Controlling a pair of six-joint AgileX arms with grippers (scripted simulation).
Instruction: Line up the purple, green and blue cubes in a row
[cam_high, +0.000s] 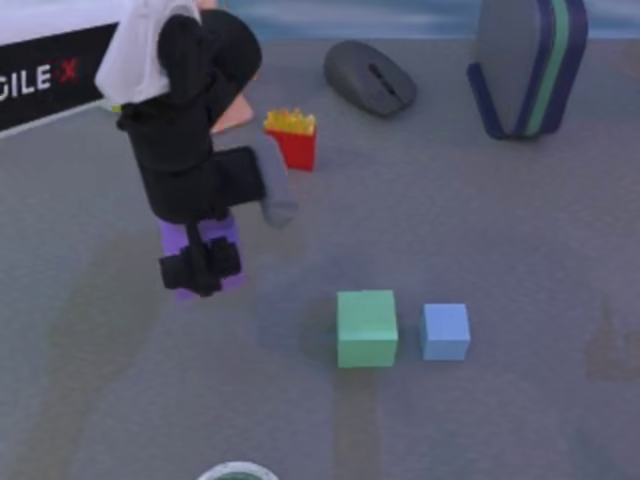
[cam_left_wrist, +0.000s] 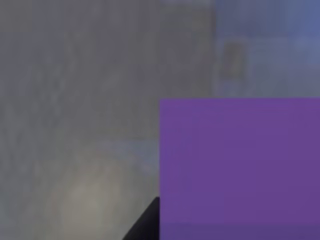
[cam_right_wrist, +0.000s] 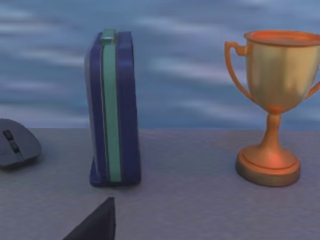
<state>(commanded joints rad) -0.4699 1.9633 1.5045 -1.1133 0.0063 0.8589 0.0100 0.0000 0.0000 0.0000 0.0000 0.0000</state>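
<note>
The left gripper (cam_high: 200, 268) hangs over the left part of the grey table (cam_high: 520, 260), directly above the purple cube (cam_high: 178, 238), with the black arm covering most of the cube from above. Only slivers of violet show around the gripper's body. In the left wrist view the purple cube (cam_left_wrist: 240, 167) fills the lower right of the frame up close, with one dark fingertip (cam_left_wrist: 145, 225) just beside its edge. Whether the fingers press on the cube's sides or merely straddle it cannot be told, nor whether the cube rests on the table or is raised off it.

The green cube (cam_high: 367, 328) sits on the table near the middle, toward the near edge, and the blue cube (cam_high: 445, 332) stands just beside it on the right, a narrow gap between them. The two are roughly level with each other; the purple cube lies well apart to their left and a little farther back.

Farther back stand a red box of fries (cam_high: 291, 139), a grey computer mouse (cam_high: 369, 77) and an upright blue case with a green stripe (cam_high: 528, 65) at the far right.

The right arm is out of the top view; its wrist camera looks at the case (cam_right_wrist: 112, 107), the mouse (cam_right_wrist: 15, 145) and a gold trophy (cam_right_wrist: 275, 100) on the table, and its gripper's state cannot be told
</note>
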